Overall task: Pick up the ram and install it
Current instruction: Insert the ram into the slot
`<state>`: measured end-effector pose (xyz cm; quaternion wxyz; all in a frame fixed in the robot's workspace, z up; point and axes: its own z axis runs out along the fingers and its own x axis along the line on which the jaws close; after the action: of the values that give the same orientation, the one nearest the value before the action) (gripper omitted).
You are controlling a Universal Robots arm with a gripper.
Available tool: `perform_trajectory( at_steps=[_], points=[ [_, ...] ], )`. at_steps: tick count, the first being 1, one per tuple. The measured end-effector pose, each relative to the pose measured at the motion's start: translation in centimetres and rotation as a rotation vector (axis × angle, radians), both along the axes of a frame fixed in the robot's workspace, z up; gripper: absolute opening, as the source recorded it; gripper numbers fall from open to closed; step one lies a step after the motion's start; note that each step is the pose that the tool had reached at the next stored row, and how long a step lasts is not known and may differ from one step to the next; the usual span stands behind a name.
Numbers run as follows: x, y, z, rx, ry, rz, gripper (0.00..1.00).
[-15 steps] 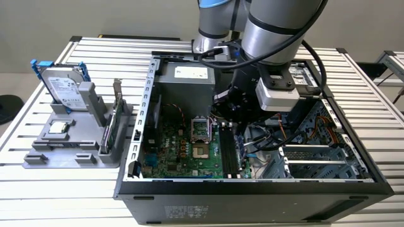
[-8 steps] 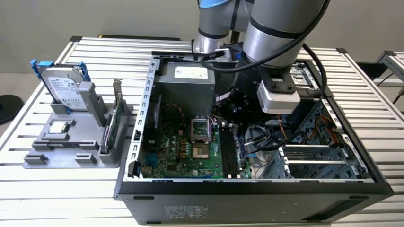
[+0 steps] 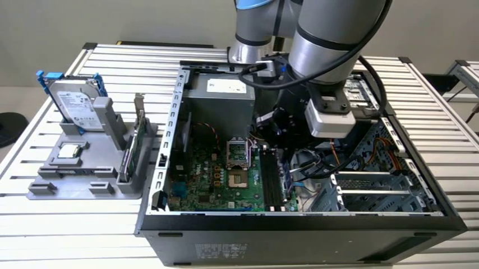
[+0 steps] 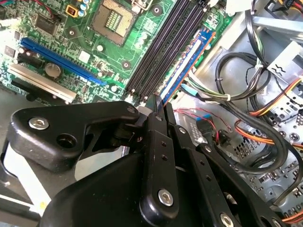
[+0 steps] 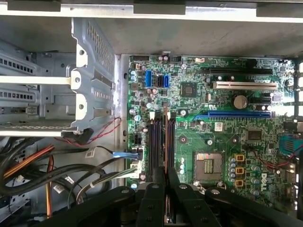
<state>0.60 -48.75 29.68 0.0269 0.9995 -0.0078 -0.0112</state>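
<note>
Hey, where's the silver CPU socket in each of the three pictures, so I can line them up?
Exterior view: CPU socket on the green board, to the exterior view's left of the memory slots.
Second wrist view: socket beside the slots, away from the cables.
First wrist view: socket, same side of the slots.
Shared landmark: those slots, where the gripper holds the ram.

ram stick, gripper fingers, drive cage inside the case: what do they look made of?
The ram: looks like blue circuit board with pale labels along one face. Fingers: matte black, screw-fastened links, metal or hard plastic, can't tell which. Drive cage: bare grey sheet metal, perforated and folded, dull finish.
</note>
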Motion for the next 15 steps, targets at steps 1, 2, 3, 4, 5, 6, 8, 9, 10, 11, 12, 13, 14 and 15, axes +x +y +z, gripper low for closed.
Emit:
perform_trajectory(
  at_steps=[1,2,3,4,5,6,8,9,10,11,12,13,14,15],
  points=[
    [0.0,0.0,-0.04,-0.0002,0.0001,0.0,0.0],
    [0.01,0.0,-0.07,-0.0002,0.0,0.0,0.0],
    [0.01,0.0,-0.09,-0.0003,0.0,0.0,0.0],
    [0.01,0.0,-0.11,-0.0002,0.0001,0.0,0.0],
    [0.01,0.0,-0.14,0.0,0.0,0.0,0.0],
    [0.01,0.0,-0.15,-0.0002,0.0,0.0,0.0],
    [0.01,0.0,-0.2,0.0,0.0,0.0,0.0],
    [0.01,0.0,-0.23,0.0002,0.0,0.0,0.0],
    [0.01,0.0,-0.28,0.0003,-0.0001,0.0,0.0],
    [0.01,0.0,-0.33,0.0001,0.0,0.0,0.0],
    [0.01,0.0,-0.37,0.0,0.0,0.0,0.0],
    [0.01,0.0,-0.43,0.0,0.0,0.0,0.0],
    [0.01,0.0,-0.49,0.0,0.0,0.0,0.0],
    [0.01,0.0,-0.54,-0.0001,0.0,0.0,0.0]
  ],
)
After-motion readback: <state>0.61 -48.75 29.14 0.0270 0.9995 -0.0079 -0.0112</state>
